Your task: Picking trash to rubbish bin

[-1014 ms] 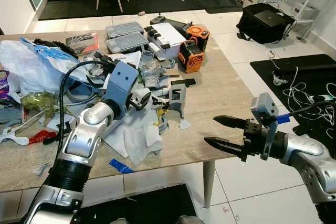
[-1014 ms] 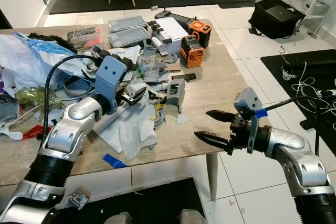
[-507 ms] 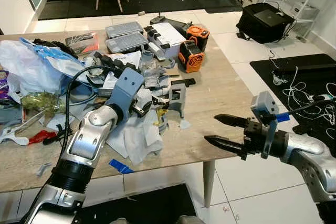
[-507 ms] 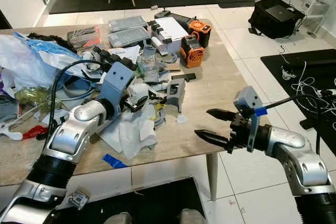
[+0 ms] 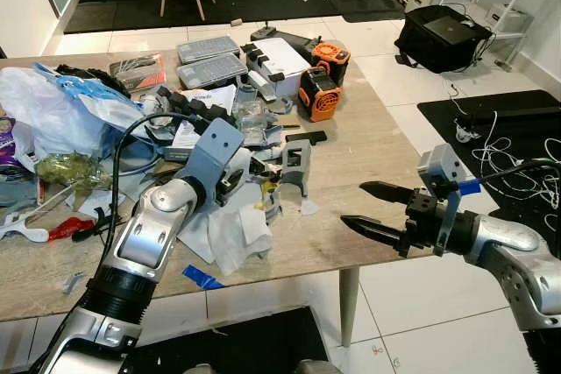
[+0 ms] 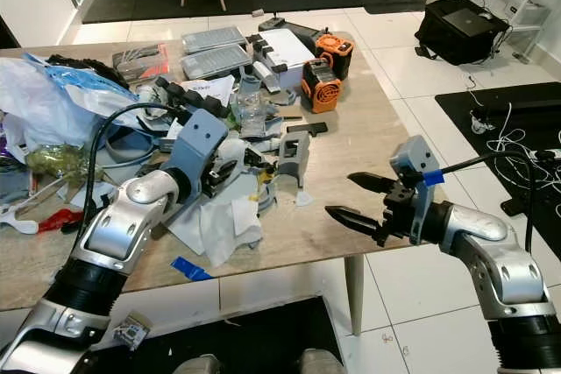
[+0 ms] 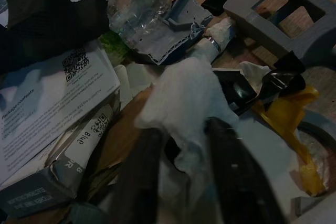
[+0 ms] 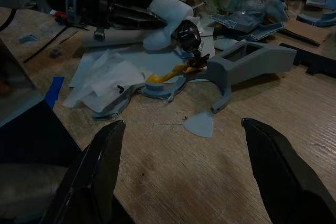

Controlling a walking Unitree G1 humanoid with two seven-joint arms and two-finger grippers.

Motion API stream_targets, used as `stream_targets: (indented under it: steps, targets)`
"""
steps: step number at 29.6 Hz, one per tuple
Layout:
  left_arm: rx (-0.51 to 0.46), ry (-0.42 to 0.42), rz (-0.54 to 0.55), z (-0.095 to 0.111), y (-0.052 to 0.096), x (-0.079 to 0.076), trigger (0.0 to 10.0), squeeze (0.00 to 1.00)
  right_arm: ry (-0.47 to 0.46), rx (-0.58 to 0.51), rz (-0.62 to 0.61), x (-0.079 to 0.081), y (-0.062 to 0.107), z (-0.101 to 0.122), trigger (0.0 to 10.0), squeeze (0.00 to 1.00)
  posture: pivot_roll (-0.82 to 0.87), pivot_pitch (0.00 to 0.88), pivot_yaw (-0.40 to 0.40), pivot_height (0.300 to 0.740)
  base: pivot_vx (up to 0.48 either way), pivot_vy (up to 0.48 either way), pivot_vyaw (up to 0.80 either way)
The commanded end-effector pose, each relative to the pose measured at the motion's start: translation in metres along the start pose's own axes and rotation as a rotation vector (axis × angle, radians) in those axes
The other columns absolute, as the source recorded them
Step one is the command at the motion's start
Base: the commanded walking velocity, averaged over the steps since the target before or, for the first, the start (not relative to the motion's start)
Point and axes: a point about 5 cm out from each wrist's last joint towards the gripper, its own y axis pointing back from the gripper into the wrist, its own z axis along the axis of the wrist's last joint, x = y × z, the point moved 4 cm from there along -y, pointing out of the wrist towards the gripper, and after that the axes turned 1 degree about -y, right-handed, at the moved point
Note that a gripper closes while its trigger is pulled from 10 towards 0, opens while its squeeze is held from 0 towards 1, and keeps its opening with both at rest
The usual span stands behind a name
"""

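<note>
Your left tool (image 5: 247, 170) is down in the clutter at the middle of the bench (image 5: 368, 151), its two black fingers (image 7: 226, 166) clamped on a wad of white tissue (image 7: 186, 98). The wad sits just above the pile, beside the grey plastic bracket (image 5: 296, 164) and over the crumpled white paper (image 5: 230, 229) near the bench's front edge.

Judging by its look, the tissue is very light and soft, so it will crush instead of resisting and could tear or slip out if you pinch only a loose corner. Keep the grip across its thick middle. Lift slowly, because the yellow wrapper (image 7: 286, 116) and a small black piece (image 7: 283, 80) lie close enough to snag.

Your right tool (image 6: 361, 197) hangs over the bench's bare front-right corner, fingers wide apart and holding nothing.
</note>
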Motion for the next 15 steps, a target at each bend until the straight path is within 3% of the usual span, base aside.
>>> stream_targets:
  steps: [1, 12, 14, 15]
  targets:
    - [0.027, -0.013, -0.001, -0.007, 0.001, 0.001, 0.0, 0.0, 0.004, -0.007, -0.012, -0.002, 0.0, 0.002, 10.0, 0.0, -0.1, 0.0, -0.002, 0.74, 0.0, 0.0, 0.0]
    - [-0.002, 0.026, -0.004, -0.005, 0.001, 0.001, 0.0, 0.0, 0.006, -0.014, -0.026, -0.005, 0.0, 0.003, 10.0, 0.0, -0.1, 0.0, -0.002, 0.74, 0.0, 0.0, 0.0]
    - [-0.054, 0.078, -0.011, 0.002, 0.002, 0.002, 0.0, 0.0, 0.006, -0.019, -0.035, -0.006, 0.0, 0.004, 10.0, 0.0, -0.1, 0.0, -0.002, 0.74, 0.0, 0.0, 0.0]
    - [-0.129, 0.14, -0.024, 0.014, 0.005, 0.004, 0.0, 0.0, 0.006, -0.023, -0.045, -0.008, 0.0, 0.004, 10.0, 0.0, -0.1, 0.0, -0.002, 0.74, 0.0, 0.0, 0.0]
